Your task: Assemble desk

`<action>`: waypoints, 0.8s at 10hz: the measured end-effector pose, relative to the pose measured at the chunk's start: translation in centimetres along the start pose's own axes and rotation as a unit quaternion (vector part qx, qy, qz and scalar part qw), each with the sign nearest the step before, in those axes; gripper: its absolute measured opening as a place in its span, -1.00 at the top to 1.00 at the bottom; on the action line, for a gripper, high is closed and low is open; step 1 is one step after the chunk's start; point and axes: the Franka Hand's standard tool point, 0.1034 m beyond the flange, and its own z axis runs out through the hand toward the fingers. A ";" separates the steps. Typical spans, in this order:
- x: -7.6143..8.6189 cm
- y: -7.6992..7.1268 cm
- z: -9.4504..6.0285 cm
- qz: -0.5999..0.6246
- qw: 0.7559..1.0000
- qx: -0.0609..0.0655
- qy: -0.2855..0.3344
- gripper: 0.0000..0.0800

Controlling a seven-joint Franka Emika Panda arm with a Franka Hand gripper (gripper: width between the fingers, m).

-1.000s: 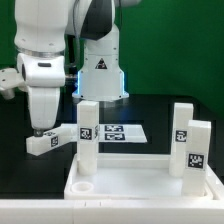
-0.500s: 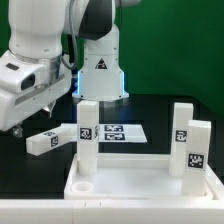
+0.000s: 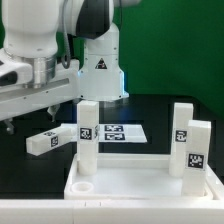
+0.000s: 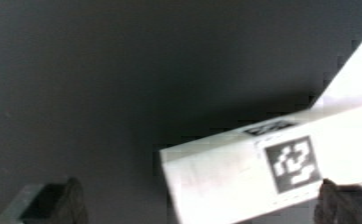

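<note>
The desk top [image 3: 140, 185], a white rimmed tray, lies at the front with three white leg blocks standing in it: one at the back left [image 3: 88, 130] and two on the exterior view's right [image 3: 181, 125] [image 3: 198, 150]. A fourth leg [image 3: 50, 141] lies loose on the black table to the exterior view's left. My gripper [image 3: 10, 122] hangs tilted at the left edge, above and to the left of that leg, apart from it. In the wrist view the loose leg [image 4: 276, 165] shows its tag below my open gripper [image 4: 199, 205], which holds nothing.
The marker board [image 3: 115, 132] lies flat on the table behind the desk top. The white cone-shaped robot base [image 3: 100, 70] stands at the back. A green wall closes off the rear.
My gripper has turned and swung slightly toward the exterior view's left, tilting over. Its jaws stayed open. The leg has not moved.
</note>
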 end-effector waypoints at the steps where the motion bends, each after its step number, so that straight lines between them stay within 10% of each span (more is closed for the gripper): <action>1: 0.2 -0.2 -0.1 0.100 0.995 0.025 -0.005 -0.62; 2: 0.4 -0.1 -0.1 0.189 0.980 0.054 -0.014 -0.62; 6: 1.2 -0.3 -0.1 0.288 0.955 0.071 -0.017 -0.62; 8: 1.5 -0.3 -0.2 0.415 0.894 0.165 -0.024 -0.62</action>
